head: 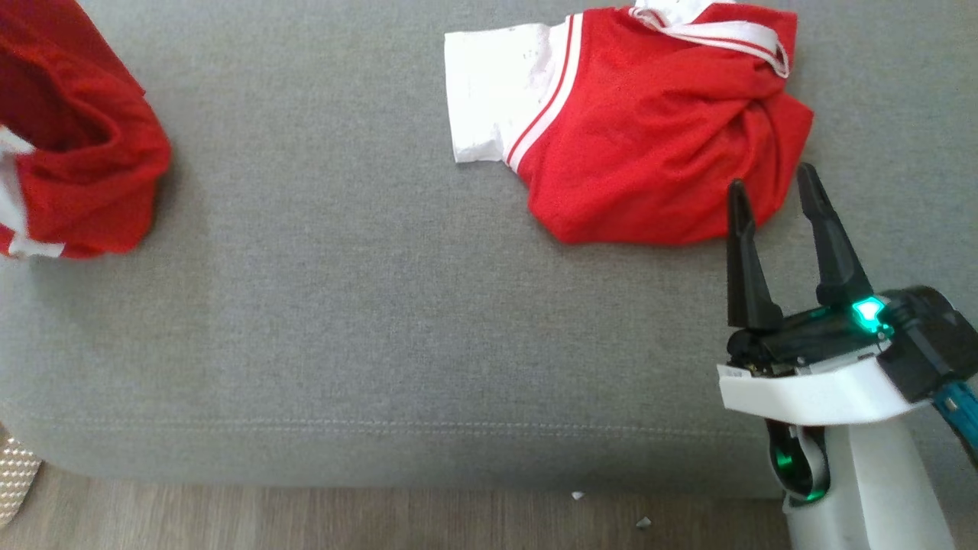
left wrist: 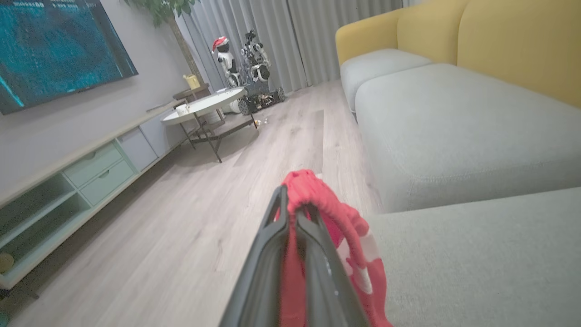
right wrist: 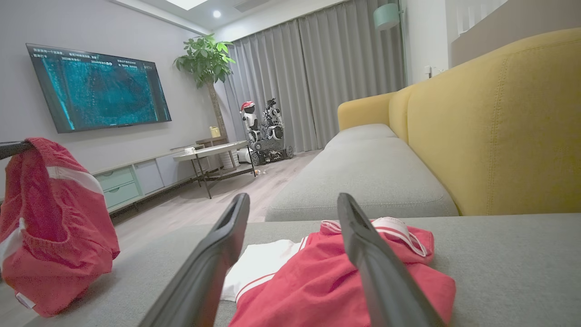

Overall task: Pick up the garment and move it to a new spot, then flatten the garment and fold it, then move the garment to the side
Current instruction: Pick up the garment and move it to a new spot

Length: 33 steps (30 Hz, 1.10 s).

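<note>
Left gripper is clamped on a bunched red mesh garment, hanging at the grey woven sofa seat's left end. Right gripper stands wide beside a crumpled red jersey, white-sleeved. Wrist views add the yellow backrest.

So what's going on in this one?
The left gripper is shut on a red garment, holding it up at the left side of the grey sofa seat. The right gripper is open and empty, its fingers at the near edge of a crumpled red and white jersey lying on the seat. Nothing is flattened or folded yet.
</note>
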Tool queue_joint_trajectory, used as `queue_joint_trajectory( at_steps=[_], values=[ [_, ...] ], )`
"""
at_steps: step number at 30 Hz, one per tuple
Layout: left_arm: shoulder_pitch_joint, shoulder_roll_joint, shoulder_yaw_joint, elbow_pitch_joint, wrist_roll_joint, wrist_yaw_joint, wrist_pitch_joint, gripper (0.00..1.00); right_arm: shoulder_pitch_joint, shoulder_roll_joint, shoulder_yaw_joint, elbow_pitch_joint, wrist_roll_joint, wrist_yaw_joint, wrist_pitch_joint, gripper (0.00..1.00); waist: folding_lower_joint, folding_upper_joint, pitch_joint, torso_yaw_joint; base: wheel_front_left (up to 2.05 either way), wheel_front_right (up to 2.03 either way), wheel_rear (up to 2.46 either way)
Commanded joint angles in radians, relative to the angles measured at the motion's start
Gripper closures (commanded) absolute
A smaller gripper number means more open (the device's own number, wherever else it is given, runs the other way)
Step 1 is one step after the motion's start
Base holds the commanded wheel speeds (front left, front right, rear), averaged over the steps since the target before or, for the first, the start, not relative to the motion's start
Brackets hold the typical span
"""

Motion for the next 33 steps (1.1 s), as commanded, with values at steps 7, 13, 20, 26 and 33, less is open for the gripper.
queue_joint_trajectory(
  at_steps=[7, 13, 20, 26, 33],
  values=[
    [0.13, -0.036, -0.003, 0.078, -0.051, -0.014, 0.031, 1.0, -0.055, 0.003, 0.055, -0.014, -0.02, 0.007, -0.007, 0.0, 0.0, -0.0001, 0.032, -0.003, 0.0, 0.0, 0.0],
    [0.196, -0.113, -0.019, 0.168, -0.058, -0.003, -0.017, 0.0, -0.053, 0.003, 0.058, -0.001, -0.006, 0.007, -0.007, 0.0, 0.0, -0.0001, 0.004, -0.024, 0.0, 0.0, 0.0],
    [0.236, -0.131, -0.001, 0.065, -0.014, 0.024, -0.069, 0.0, -0.018, 0.003, 0.023, 0.014, 0.017, 0.007, -0.007, 0.0, 0.0, -0.0001, -0.076, -0.05, 0.0, 0.0, 0.0],
    [0.382, -0.141, 0.066, -0.152, 0.011, 0.091, -0.071, 0.0, 0.037, 0.003, -0.002, 0.036, 0.033, 0.007, -0.007, 0.0, 0.0, -0.0001, -0.168, -0.06, 0.0, 0.0, 0.0],
    [0.682, -0.193, 0.171, -0.464, 0.099, 0.233, -0.071, 0.0, 0.097, 0.003, -0.006, 0.067, 0.037, 0.007, -0.007, 0.0, 0.0, -0.0001, -0.246, -0.078, 0.0, 0.0, 0.0]
  ],
)
